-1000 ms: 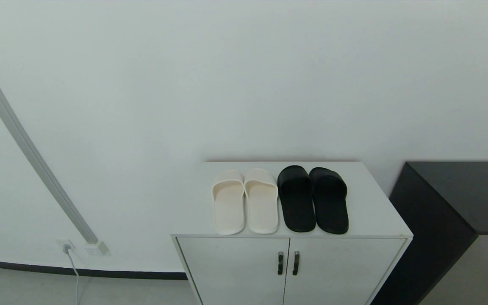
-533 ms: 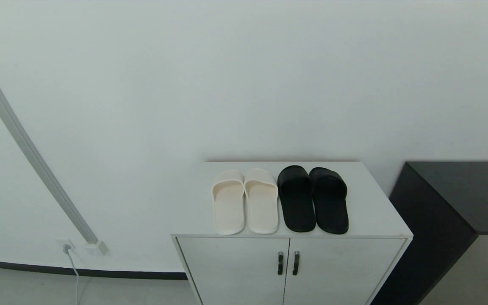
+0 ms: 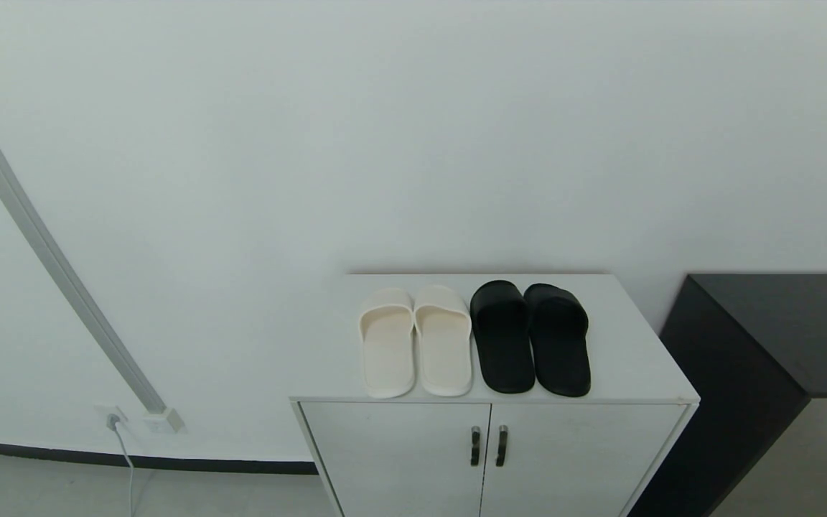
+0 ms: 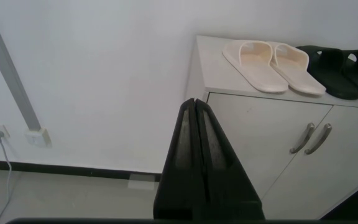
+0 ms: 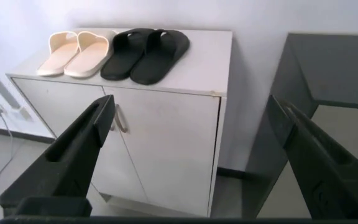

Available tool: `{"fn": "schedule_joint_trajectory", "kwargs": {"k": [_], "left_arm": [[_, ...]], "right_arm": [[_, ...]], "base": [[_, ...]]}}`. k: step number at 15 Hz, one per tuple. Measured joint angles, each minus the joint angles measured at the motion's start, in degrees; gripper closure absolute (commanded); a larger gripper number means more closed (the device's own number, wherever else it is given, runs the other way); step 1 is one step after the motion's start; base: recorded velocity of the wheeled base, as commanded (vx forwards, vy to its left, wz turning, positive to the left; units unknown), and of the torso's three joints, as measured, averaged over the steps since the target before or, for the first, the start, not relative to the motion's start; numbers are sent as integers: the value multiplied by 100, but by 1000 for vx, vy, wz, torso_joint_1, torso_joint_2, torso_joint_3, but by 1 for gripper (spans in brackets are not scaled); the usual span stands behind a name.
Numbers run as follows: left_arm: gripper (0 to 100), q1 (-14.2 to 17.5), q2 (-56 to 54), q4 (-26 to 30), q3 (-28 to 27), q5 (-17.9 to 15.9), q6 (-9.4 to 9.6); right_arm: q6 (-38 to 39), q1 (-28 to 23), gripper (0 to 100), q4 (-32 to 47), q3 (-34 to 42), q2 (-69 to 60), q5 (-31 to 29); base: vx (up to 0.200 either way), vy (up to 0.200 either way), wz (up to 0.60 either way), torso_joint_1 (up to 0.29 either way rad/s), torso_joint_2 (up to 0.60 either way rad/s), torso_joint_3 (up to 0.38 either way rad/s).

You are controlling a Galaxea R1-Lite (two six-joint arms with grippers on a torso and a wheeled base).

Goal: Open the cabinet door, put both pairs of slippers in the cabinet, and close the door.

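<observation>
A white cabinet point(image 3: 643, 373) stands against the wall with both doors shut and two dark handles point(image 3: 488, 445) at the middle seam. On its top lie a cream pair of slippers point(image 3: 416, 341) and, to their right, a black pair of slippers point(image 3: 532, 337). My left gripper point(image 4: 195, 106) is shut, fingers pressed together, held off the cabinet's left front corner. My right gripper point(image 5: 191, 115) is open wide, facing the cabinet point(image 5: 173, 130) from some distance, with the cream slippers point(image 5: 79, 51) and black slippers point(image 5: 145, 46) beyond it.
A dark grey cabinet point(image 3: 765, 359) stands close on the right of the white one. A wall socket with a white cable point(image 3: 115, 424) and a slanting grey conduit point(image 3: 47, 251) are on the wall to the left. Open floor lies left of the cabinet.
</observation>
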Motion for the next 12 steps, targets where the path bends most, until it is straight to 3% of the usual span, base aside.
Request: {"fn": "schedule_joint_trajectory", "kwargs": {"k": [5,9,12], "left_arm": [[100,2,0,0,-2,0,7],[100,2,0,0,-2,0,24],[100,2,0,0,-2,-1,24]], "right_arm": [[-18,212,0,-972,-262,1565,191],[116,779,0,-1612,-813,2943,172],[233,1430,0,-2110,-1200,3902,-290]], "base": [[0,0,0,0,0,0],[0,0,0,0,0,0],[0,0,0,0,0,0]]}}
